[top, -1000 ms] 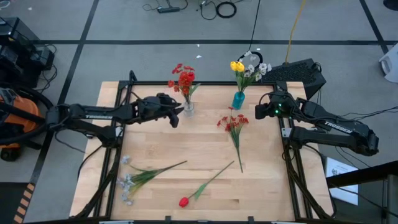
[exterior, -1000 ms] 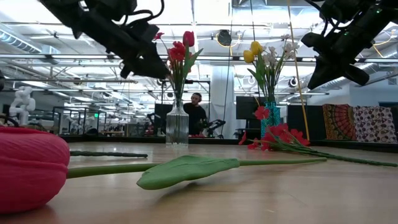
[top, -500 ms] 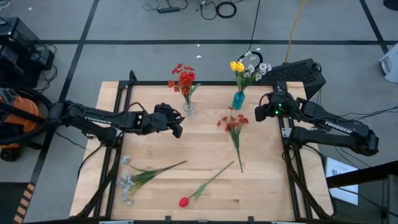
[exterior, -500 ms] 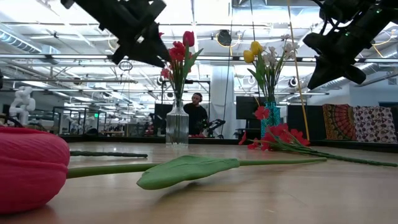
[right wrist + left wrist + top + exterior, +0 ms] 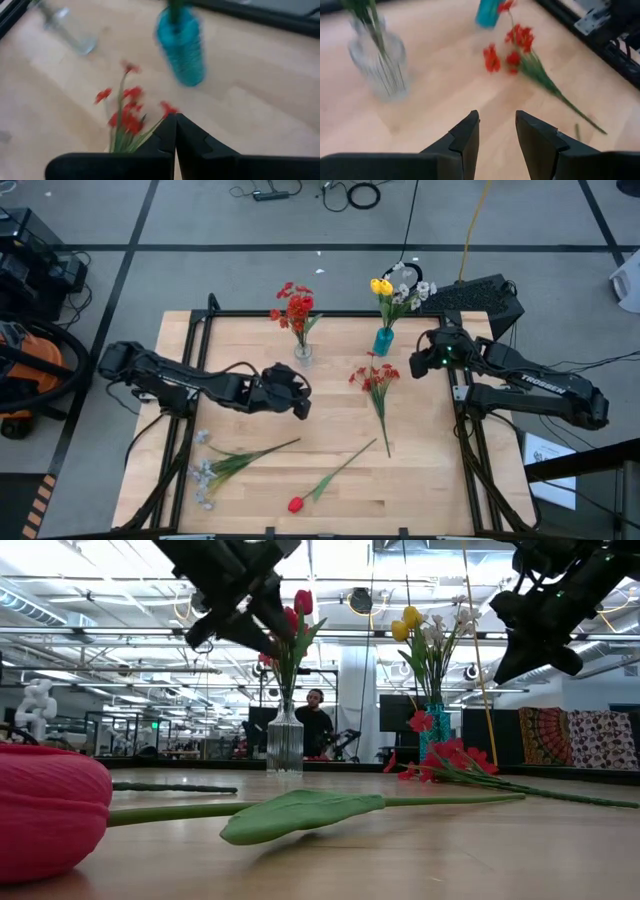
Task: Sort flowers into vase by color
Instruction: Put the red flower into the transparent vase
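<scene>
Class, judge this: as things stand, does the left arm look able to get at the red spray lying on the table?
Probably yes: the left gripper hangs empty, jaws apart, with bare table between it and the red spray.

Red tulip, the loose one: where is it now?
High view: the red tulip lies on the table's near edge, left of centre, just right of the white spray; neither gripper touches it.

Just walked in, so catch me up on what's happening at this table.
A two-armed robot is sorting artificial flowers by color. Red ones stand in the clear vase, yellow and white in the blue vase. The left gripper, open and empty, hovers mid-table; the right gripper waits shut. A red spray, red tulip and white spray lie loose.
</scene>
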### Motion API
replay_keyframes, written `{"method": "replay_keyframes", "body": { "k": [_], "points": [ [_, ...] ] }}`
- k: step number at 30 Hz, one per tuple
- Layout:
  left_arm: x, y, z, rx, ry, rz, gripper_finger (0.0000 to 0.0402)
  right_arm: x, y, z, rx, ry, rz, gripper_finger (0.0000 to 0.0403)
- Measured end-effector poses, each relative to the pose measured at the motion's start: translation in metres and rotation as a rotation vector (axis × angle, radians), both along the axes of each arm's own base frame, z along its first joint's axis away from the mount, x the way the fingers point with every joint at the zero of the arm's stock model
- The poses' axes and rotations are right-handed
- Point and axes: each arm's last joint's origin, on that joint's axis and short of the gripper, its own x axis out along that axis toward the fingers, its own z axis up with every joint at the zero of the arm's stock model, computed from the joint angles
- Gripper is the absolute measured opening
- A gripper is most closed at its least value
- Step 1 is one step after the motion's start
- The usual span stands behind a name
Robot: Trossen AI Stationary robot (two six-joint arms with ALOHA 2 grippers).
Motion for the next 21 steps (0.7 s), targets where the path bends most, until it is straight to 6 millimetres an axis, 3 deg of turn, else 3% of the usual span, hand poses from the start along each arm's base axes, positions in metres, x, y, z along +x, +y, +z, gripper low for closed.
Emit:
{"method": "replay_keyframes", "body": {
  "k": [6, 11, 21],
  "points": [
    [-0.013, -0.002, -0.013, -0.186, 0.162, 0.014, 0.0134, 0.003, 0.009, -0.004, 0.089, 0.019, 0.112, 0.0000],
    [-0.020, 0.002, -0.021, -0.210, 0.308, -0.123, 0.0134, 0.009, 0.022, -0.012, 0.181, 0.078, 0.124, 0.0000],
    [-0.044, 0.020, -0.045, -0.192, 0.368, -0.287, 0.0134, 0.048, 0.053, -0.017, 0.249, 0.163, 0.065, 0.0000]
  ]
}}
